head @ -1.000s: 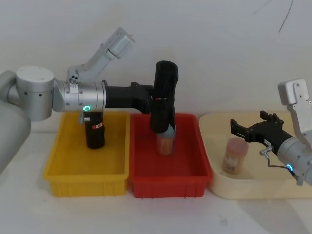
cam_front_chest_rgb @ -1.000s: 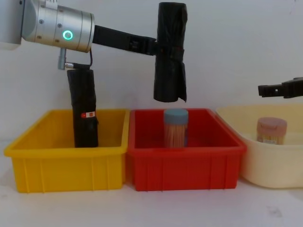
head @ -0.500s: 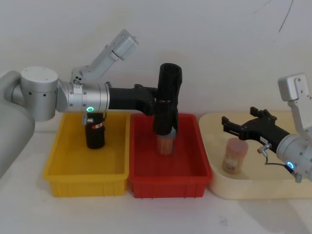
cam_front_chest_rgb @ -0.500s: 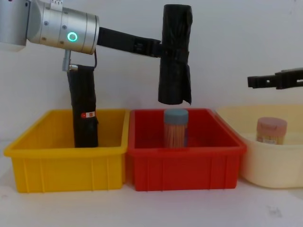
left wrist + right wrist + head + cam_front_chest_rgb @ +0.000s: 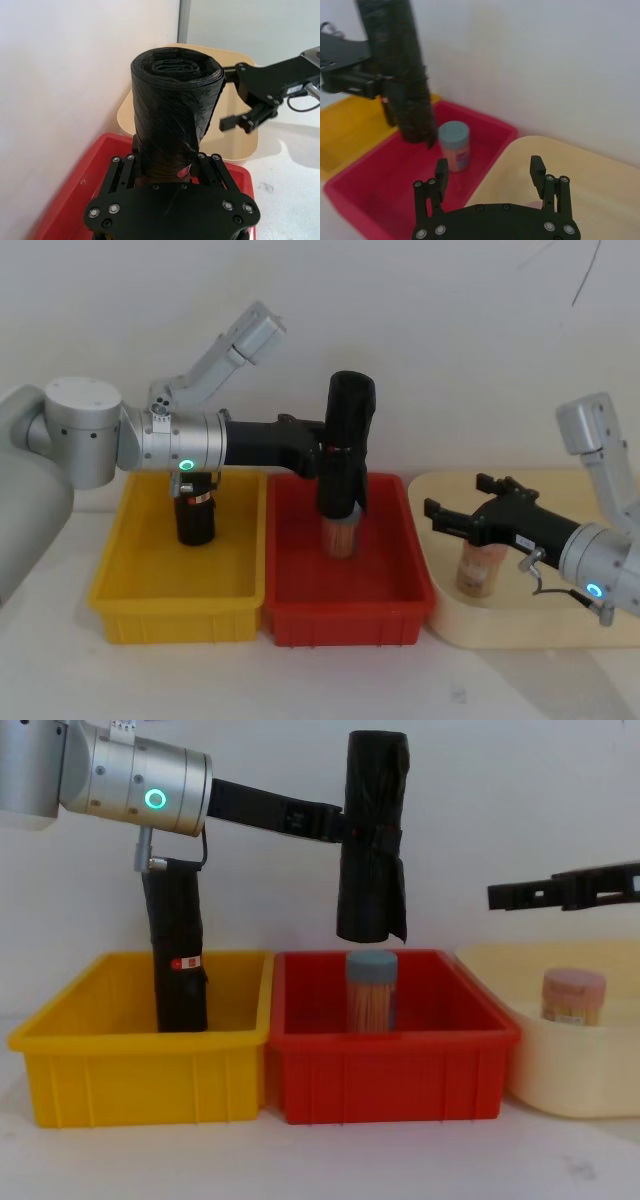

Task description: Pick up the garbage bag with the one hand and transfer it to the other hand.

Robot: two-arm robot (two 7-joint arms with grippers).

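The garbage bag, a thick black crinkled roll, hangs upright above the red bin. My left gripper, on the arm with the green ring light, is shut on the bag's cinched middle. In the left wrist view the bag stands up between the fingers. My right gripper, on the arm with the blue ring light, is open and points left toward the bag from over the cream tray, still apart from it. The right wrist view looks past the open fingers at the bag.
A slimmer black roll with a red sticker stands in the yellow bin. Under the bag, in the red bin, stands a blue-lidded toothpick jar. A pink-lidded jar stands in the cream tray. A white wall is close behind.
The left gripper has carried the bag a little to the right and slightly down. The right gripper has reached left, closer to the bag, staying open.
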